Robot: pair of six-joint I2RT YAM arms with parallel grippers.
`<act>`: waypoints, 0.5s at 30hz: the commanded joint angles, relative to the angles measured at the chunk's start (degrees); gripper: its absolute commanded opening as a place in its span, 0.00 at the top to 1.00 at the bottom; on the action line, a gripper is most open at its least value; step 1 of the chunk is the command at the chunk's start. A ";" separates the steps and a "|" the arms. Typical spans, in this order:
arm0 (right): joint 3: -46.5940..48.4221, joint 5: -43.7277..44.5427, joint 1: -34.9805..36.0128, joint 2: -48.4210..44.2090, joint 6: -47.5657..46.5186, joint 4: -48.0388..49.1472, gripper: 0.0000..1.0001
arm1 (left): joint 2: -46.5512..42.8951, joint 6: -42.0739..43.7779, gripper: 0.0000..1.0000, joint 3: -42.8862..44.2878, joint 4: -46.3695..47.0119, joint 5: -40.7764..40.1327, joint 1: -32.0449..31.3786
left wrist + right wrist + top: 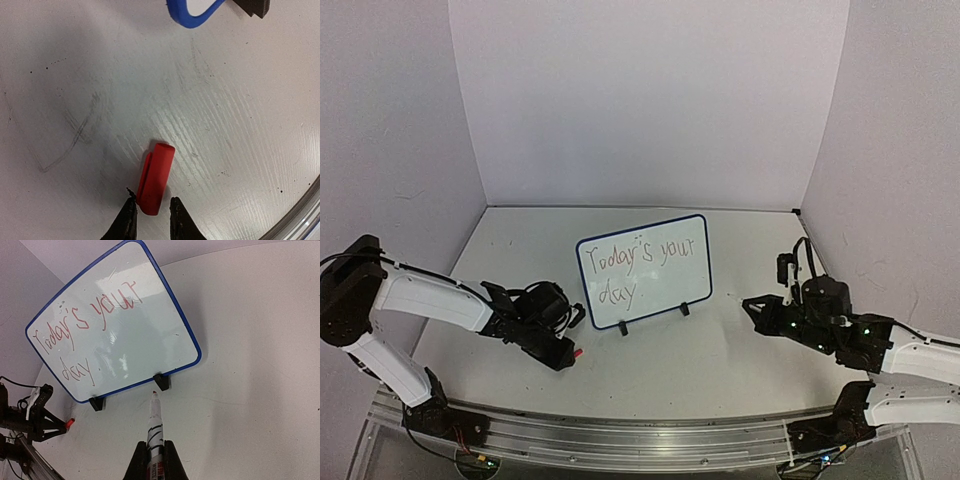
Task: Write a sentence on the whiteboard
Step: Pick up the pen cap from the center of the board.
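The whiteboard [670, 285] is standing on two feet [623, 328], central on the tabletop [720, 350], the sentence [638, 255] filling two lines. Light and tippy, it is probably wanting a frame-edge hold. The right tool [154, 445] is clamping a marker [155, 420]; the left tool [152, 201] is straddling a red cap [156, 172], grip unclear.

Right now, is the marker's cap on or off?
Off. The marker in the right gripper shows a bare tip; the red cap lies apart, by the left gripper.

Left arm [430, 300] low, jaws narrowly parted; right arm [920, 358] low, jaws clamping a marker [155, 425].
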 commanded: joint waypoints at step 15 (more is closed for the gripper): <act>0.29 0.32 -0.16 -0.19 0.57 2.77 1.00 | 2.87 1.53 0.90 2.55 -3.04 -1.89 -0.74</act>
